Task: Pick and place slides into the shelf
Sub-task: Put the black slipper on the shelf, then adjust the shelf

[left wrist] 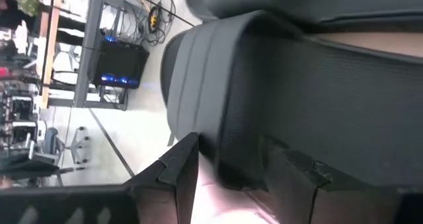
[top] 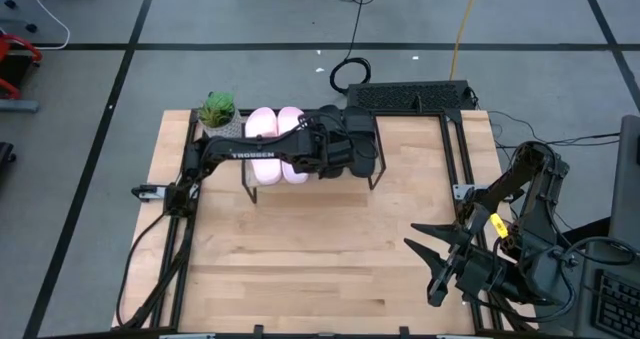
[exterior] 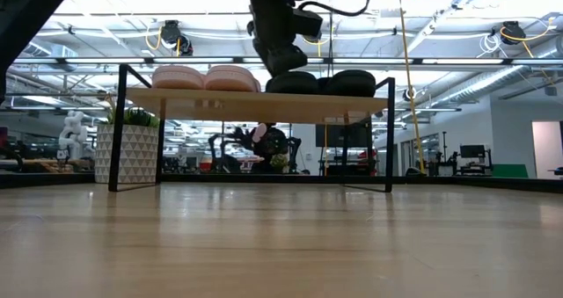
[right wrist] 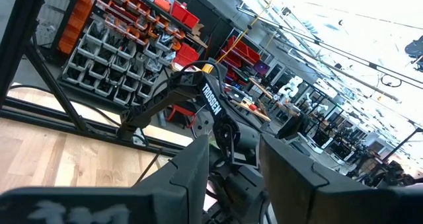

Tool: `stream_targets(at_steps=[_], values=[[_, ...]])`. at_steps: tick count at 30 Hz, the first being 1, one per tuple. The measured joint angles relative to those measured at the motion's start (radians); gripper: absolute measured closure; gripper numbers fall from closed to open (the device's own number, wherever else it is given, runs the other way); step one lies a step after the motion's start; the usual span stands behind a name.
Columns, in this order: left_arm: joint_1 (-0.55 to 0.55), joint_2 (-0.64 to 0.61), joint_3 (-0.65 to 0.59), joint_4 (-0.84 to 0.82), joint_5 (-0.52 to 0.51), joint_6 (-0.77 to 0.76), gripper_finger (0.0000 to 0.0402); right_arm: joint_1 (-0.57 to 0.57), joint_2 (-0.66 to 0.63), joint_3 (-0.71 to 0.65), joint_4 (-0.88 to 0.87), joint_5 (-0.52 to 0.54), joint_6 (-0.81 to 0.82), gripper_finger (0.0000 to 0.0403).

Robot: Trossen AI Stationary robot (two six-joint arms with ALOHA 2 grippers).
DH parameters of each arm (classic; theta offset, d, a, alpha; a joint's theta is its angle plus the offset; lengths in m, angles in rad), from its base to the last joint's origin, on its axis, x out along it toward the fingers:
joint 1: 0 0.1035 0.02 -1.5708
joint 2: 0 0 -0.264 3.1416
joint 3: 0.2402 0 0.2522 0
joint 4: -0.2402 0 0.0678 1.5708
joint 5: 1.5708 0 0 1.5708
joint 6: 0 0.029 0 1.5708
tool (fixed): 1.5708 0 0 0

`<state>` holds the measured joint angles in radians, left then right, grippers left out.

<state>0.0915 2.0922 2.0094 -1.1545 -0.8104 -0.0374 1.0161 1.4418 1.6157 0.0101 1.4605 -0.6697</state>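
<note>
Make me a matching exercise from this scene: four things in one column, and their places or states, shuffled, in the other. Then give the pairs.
Things:
1. pink slides
2. black slides
3. potted plant
4. right gripper

Places or states:
A. under the left gripper on the shelf
B. open, away from the shelf, near the table's right edge
C. on the tabletop beside the shelf's left end
D. side by side on the shelf's left half

Pairs: 1-D, 2-A, 3-C, 4-B
</note>
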Motion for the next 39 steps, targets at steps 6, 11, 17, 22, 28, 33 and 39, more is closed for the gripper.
stream_targets(at_steps=[6, 11, 17, 22, 28, 33, 39], values=[[-0.011, 0.000, 0.000, 0.001, -0.042, -0.010, 0.0247, 0.000, 0.000, 0.000, 0.000, 0.000, 0.000, 0.0280], [-0.014, 0.000, 0.000, 0.003, -0.059, -0.046, 0.0247, 0.000, 0.000, 0.000, 0.000, 0.000, 0.000, 0.0280], [-0.015, 0.001, 0.000, 0.004, -0.055, -0.058, 0.0247, 0.000, 0.000, 0.000, 0.000, 0.000, 0.000, 0.0280], [-0.018, 0.001, 0.000, 0.004, -0.055, -0.075, 0.0247, 0.000, 0.000, 0.000, 0.000, 0.000, 0.000, 0.0280], [-0.042, 0.001, 0.000, 0.003, -0.056, -0.073, 0.0247, 0.000, 0.000, 0.000, 0.000, 0.000, 0.000, 0.0280], [-0.068, 0.001, 0.037, -0.021, -0.115, -0.071, 0.0247, 0.000, 0.000, 0.000, -0.001, 0.000, 0.000, 0.0280], [-0.106, 0.001, 0.129, -0.045, -0.116, -0.072, 0.0247, 0.000, 0.000, 0.000, 0.000, 0.000, 0.001, 0.0280]])
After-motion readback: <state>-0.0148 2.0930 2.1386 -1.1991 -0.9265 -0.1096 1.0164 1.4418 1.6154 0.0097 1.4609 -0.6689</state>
